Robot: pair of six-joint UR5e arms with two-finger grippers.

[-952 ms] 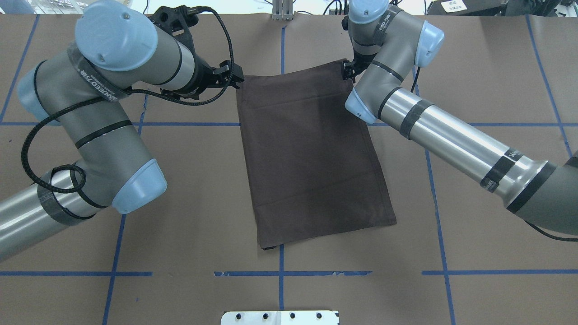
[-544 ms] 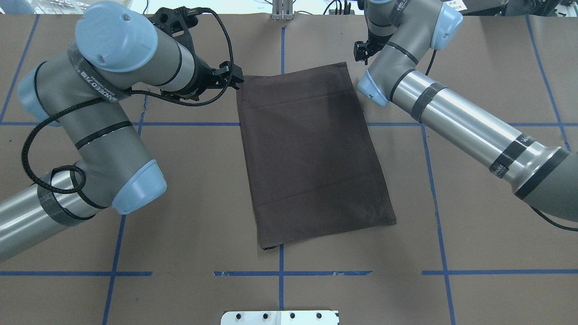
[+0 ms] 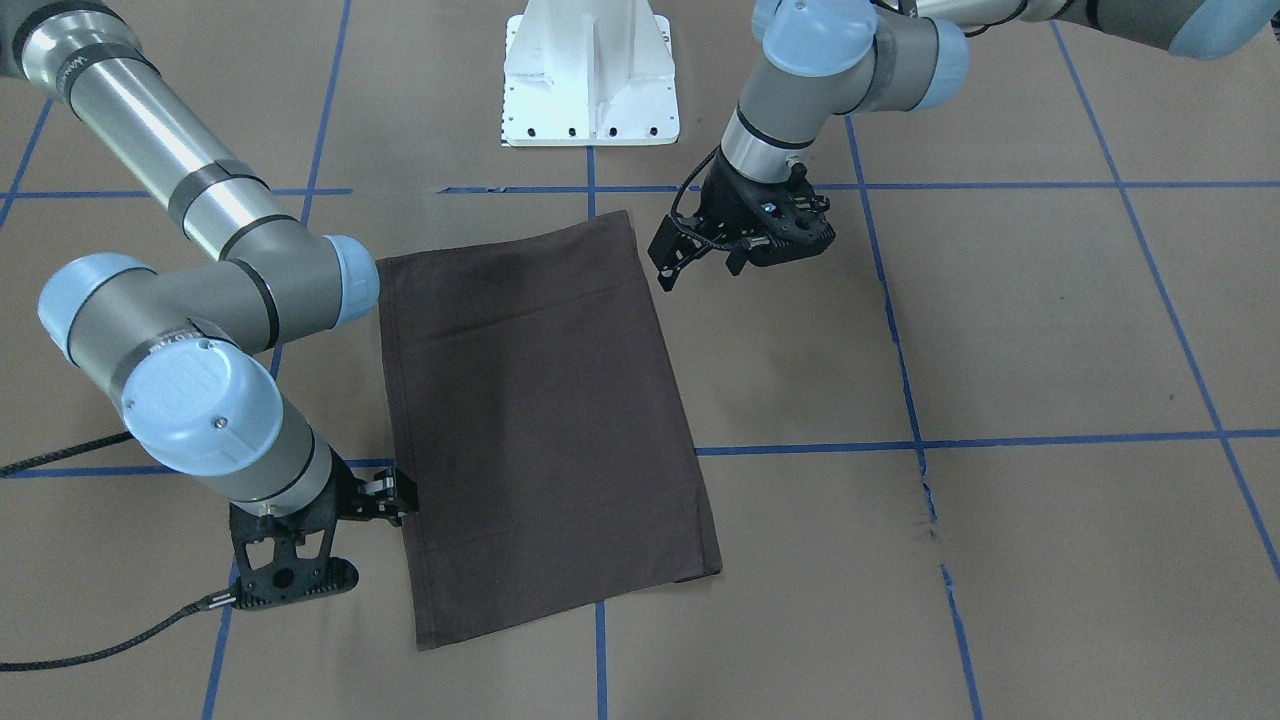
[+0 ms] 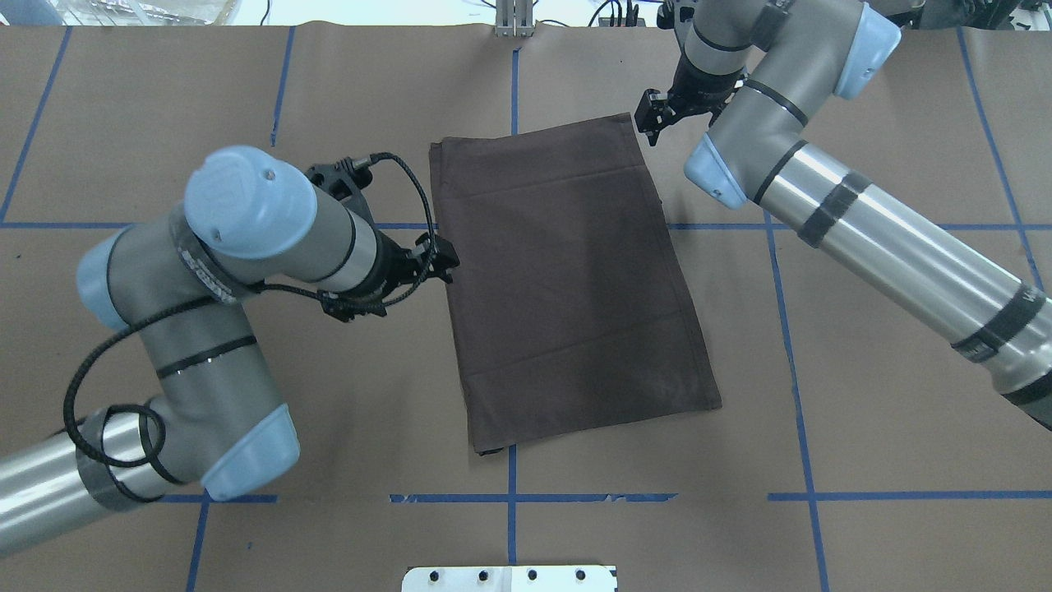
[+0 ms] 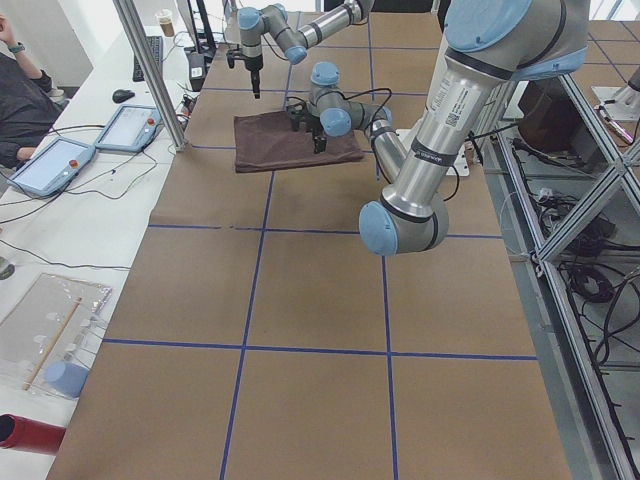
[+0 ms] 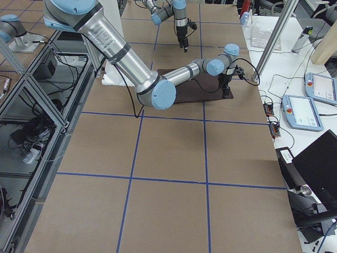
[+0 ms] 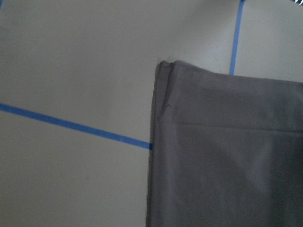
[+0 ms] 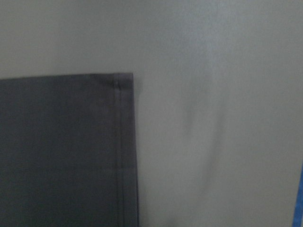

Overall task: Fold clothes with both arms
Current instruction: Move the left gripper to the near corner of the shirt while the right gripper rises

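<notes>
Shirt [image 3: 540, 420]: dark brown, folded into a flat rectangle.
Surface [image 3: 1000, 330]: brown, crossed by blue tape [image 3: 1000, 441] lines.
Left claw [image 3: 700, 262]: jaws apart, empty, beside the shirt's left long edge, near its middle.
Right claw [image 3: 400, 495]: empty, just beside the shirt's opposite long edge, near its far end.

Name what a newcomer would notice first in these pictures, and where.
A dark brown folded T-shirt lies flat in the middle of the table. The left end effector is beside its left edge; the right end effector hovers by its far right corner.
</notes>
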